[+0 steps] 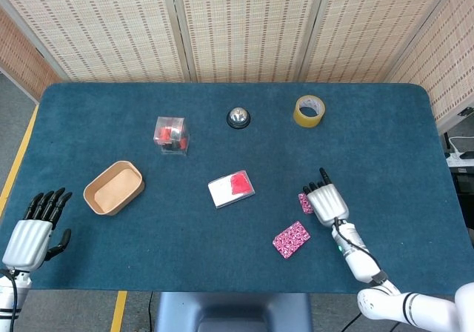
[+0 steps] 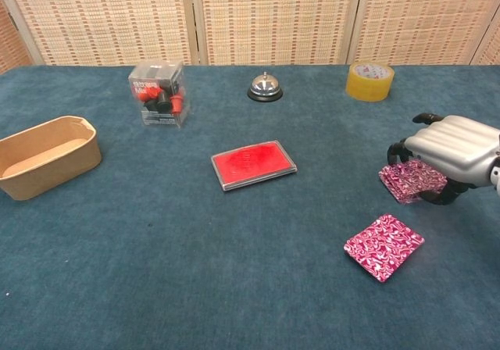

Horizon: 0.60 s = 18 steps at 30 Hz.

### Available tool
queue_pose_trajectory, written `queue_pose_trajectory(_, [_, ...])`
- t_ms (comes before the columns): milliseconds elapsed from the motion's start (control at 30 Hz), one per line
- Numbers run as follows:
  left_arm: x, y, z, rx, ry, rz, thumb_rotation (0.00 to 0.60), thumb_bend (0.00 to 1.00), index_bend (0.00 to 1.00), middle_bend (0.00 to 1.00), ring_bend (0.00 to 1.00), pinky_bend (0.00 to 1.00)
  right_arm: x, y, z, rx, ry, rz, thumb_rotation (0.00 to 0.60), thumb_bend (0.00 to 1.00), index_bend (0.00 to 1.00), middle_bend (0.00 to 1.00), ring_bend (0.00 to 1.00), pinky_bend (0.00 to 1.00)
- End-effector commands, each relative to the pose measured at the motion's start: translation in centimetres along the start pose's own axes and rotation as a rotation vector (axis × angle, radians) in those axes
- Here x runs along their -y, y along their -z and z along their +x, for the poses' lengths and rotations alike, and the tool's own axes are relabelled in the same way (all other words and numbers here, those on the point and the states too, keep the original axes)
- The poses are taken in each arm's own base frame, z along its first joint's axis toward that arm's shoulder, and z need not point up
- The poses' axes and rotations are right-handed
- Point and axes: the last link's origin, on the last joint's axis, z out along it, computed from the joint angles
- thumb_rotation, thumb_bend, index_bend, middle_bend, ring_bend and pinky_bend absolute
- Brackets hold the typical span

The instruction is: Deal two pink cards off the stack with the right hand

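Note:
A pink patterned stack of cards (image 2: 383, 246) (image 1: 291, 239) lies flat on the blue table, front right. Just behind it my right hand (image 2: 453, 155) (image 1: 324, 198) holds a pink card (image 2: 411, 180) (image 1: 304, 201), with the fingers curled over its top and the thumb under its near edge. The card looks slightly tilted; I cannot tell whether it is clear of the cloth. My left hand (image 1: 33, 228) hovers at the table's front left corner, fingers spread, holding nothing.
A red flat case (image 2: 254, 163) lies mid-table. A brown oval tray (image 2: 43, 155) sits at the left, a clear box of red and black pieces (image 2: 158, 92) behind it. A bell (image 2: 265, 87) and a tape roll (image 2: 369, 80) stand at the back.

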Motion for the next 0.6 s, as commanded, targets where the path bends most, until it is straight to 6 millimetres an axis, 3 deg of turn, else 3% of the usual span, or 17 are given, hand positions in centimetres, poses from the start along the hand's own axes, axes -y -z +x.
queue_pose_trajectory(33, [-0.1, -0.1, 0.0, -0.001, 0.0, -0.002, 0.6, 0.48, 0.0, 0.0, 0.0, 0.06, -0.1, 0.3, 0.3, -0.009, -0.001, 0.002, 0.6, 0.27, 0.68, 0.5, 0.37, 0.02])
queue_pose_trajectory(333, [-0.2, 0.0, 0.1, -0.002, 0.003, -0.003, 0.6, 0.48, 0.0, 0.0, 0.0, 0.06, 0.9, 1.0, 1.8, -0.042, -0.054, 0.035, 0.6, 0.27, 0.69, 0.51, 0.38, 0.02])
queue_pose_trajectory(600, [-0.1, 0.0, 0.0, 0.001, 0.006, -0.005, 0.6, 0.48, 0.0, 0.0, 0.0, 0.06, 5.1, 1.4, 3.5, -0.073, -0.099, 0.144, 0.6, 0.27, 0.69, 0.51, 0.38, 0.02])
